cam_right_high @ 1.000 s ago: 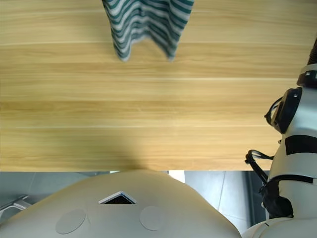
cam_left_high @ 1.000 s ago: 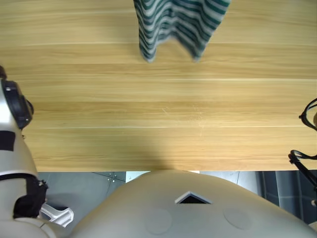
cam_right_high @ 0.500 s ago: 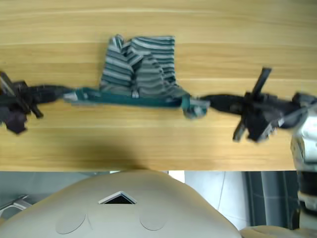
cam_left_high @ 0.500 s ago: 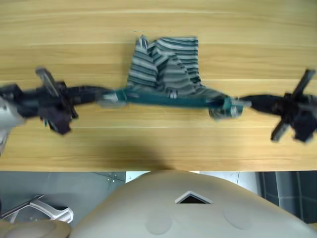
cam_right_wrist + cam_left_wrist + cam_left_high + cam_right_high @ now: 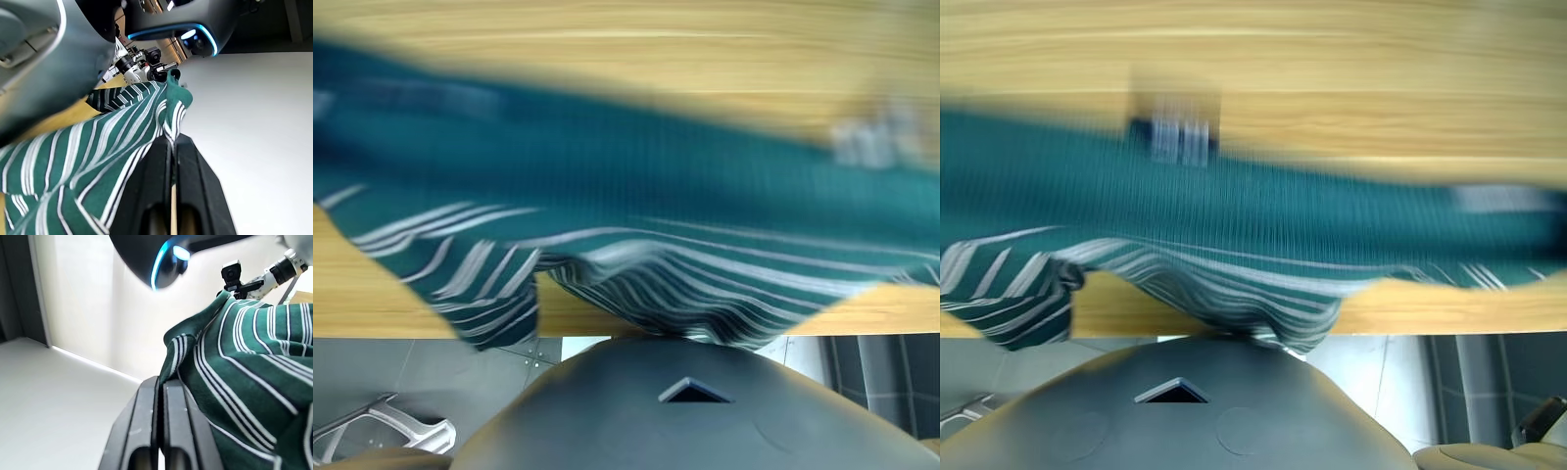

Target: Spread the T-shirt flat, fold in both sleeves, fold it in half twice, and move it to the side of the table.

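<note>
L gripper (image 5: pixel 160 382): its 2 black fingers (image 5: pixel 144 416) are pressed tight together, pinching a bunched corner of the dark green cotton T-shirt w/ thin white stripes (image 5: pixel 636 186). From that pinch the cloth runs taut to its other end.

In the head views the T-shirt is stretched as 1 wide band from the left side of the light wooden plank table (image 5: pixel 636 49) to its right side, across the middle and near part of the tabletop. The far strip of wood shows beyond it. The band is badly smeared, so it prob. hangs above the tabletop rather than lying on it, but I can't be sure. Loose striped folds droop past the table's near edge, 1 lobe toward the left and a larger 1 near centre. Below that edge at left, a pale metal frame (image 5: pixel 401 426) sits on grey floor.

R gripper (image 5: pixel 171 142): 2 black fingers (image 5: pixel 195 181) closed flat against each other, clamping the opposite bunched corner. The striped cloth fans away from the pinch.
</note>
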Controlling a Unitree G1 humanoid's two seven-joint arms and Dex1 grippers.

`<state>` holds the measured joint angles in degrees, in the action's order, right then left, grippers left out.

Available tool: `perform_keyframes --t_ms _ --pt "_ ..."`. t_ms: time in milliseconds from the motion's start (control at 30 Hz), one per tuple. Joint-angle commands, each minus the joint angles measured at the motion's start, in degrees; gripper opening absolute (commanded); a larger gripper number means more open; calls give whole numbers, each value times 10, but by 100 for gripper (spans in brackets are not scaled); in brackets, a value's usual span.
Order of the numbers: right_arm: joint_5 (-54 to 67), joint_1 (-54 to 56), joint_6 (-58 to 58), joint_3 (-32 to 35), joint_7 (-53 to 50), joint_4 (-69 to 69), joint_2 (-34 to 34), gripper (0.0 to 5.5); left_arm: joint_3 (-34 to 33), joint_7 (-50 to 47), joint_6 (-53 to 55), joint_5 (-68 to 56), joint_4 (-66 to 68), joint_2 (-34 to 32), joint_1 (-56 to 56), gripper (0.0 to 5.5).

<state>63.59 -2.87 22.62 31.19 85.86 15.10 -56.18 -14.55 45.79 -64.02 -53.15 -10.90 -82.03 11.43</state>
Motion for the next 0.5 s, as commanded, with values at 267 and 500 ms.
perform_keyframes --t_ms 267,500 --pt "-833 853 -140 -499 -695 -833 169 0 415 -250 497 626 825 426 -929 3" --pt "-907 851 36 -387 -1115 -703 44 0 190 -514 311 486 786 340 -1011 3"
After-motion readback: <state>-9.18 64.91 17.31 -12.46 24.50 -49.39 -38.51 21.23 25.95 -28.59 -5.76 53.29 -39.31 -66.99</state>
